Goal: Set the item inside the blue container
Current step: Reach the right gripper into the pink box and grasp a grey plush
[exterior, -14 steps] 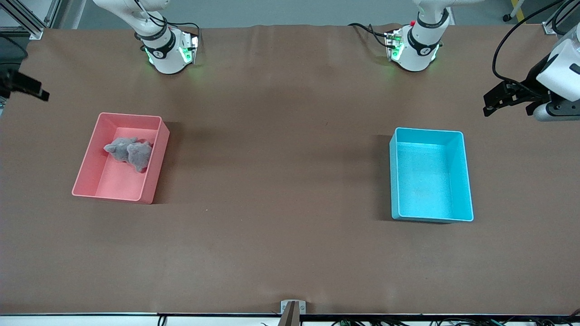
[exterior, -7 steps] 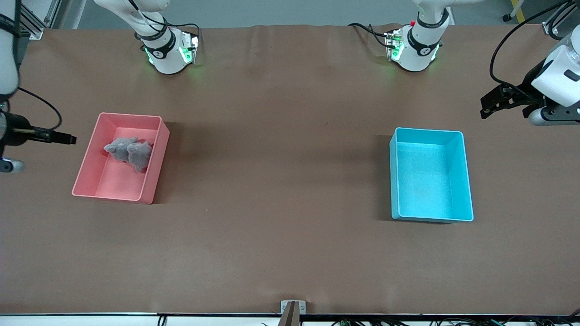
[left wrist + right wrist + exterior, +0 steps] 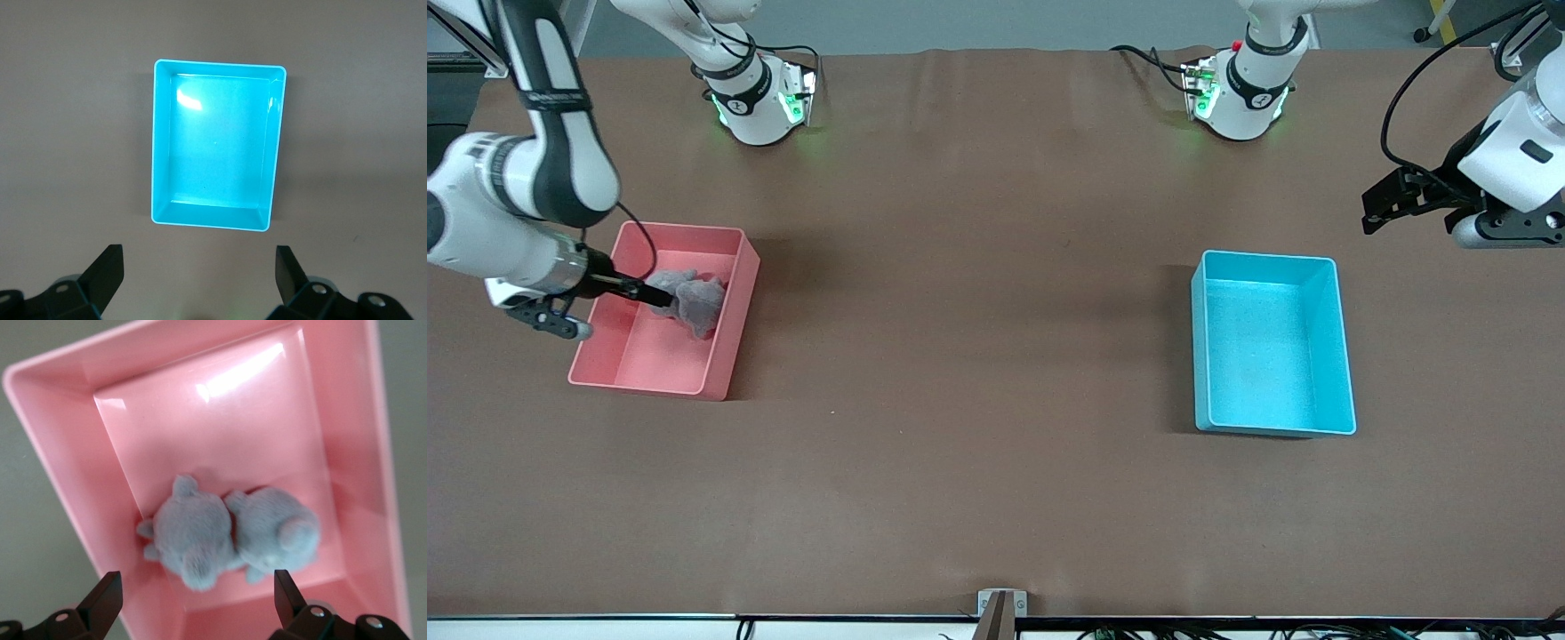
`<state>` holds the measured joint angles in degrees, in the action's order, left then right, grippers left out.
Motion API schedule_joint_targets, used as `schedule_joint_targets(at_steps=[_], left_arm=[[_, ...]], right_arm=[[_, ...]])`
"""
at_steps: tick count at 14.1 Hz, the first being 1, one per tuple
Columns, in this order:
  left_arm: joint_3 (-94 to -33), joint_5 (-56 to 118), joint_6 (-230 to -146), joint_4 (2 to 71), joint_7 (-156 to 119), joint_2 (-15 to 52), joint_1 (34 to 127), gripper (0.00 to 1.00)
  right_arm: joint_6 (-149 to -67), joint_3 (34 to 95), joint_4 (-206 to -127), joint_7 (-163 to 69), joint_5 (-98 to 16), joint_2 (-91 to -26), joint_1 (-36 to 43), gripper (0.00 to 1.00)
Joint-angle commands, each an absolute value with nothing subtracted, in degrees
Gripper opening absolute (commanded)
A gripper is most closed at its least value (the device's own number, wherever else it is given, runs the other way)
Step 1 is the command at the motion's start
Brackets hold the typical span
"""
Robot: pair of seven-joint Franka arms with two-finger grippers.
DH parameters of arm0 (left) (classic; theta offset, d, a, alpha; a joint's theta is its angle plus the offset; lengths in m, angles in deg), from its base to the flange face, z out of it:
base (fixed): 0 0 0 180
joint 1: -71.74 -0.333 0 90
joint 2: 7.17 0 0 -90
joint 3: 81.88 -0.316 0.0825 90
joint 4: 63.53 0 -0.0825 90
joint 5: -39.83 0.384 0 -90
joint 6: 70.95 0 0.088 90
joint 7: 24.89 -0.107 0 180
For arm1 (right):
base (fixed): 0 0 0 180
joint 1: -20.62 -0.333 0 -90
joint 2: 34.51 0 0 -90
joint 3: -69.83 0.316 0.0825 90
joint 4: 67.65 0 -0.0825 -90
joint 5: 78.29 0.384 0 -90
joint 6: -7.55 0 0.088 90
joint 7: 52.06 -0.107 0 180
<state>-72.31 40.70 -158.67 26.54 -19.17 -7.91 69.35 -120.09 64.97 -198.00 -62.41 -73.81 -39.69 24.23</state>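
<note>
While the right gripper (image 3: 654, 297) hung with its jaws spread wide and empty over the pink bin (image 3: 729, 356) at the left of the frame, the step in hand looked to be the descent onto the toy (image 3: 694, 302). That grey plush lay inside the bin, toward the upper half of it, and in the right wrist view it sat directly between the two fingertips (image 3: 107, 593) and just past them, so the line-up seemed good. To do it well, I would have dropped straight down, kept the fingers off the pink walls, and closed across the narrow waist where the two soft lobes met; plush gives, so a deep bite would hold better than a pinch at the fur.

Moving across the bare middle of the table, the blue bin (image 3: 1343, 356) stood empty at the right of the frame, well apart from the toy.

Up in the upper right corner the left gripper (image 3: 1383, 206) waited, open and holding nothing, over the table just above the blue bin.
</note>
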Motion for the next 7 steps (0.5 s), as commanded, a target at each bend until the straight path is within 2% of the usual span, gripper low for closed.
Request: schedule_joint_targets(at_steps=[1,5,7], left_arm=[[-71.86,41.85,-158.75,25.59,-19.44,-7.44,69.63,1.0],[-71.86,41.85,-159.02,25.59,-19.44,-7.35,69.63,1.0],[-71.78,41.77,-158.93,25.5,-18.92,-7.44,69.72,1.0]], right_arm=[[-126.47,65.0,-203.35,-66.64,-73.11,-38.98,21.69,1.0],[-131.04,65.0,-203.44,-67.18,-73.11,-44.87,20.98,1.0],[-130.87,64.91,-203.44,-67.09,-73.11,-45.32,21.06,1.0]])
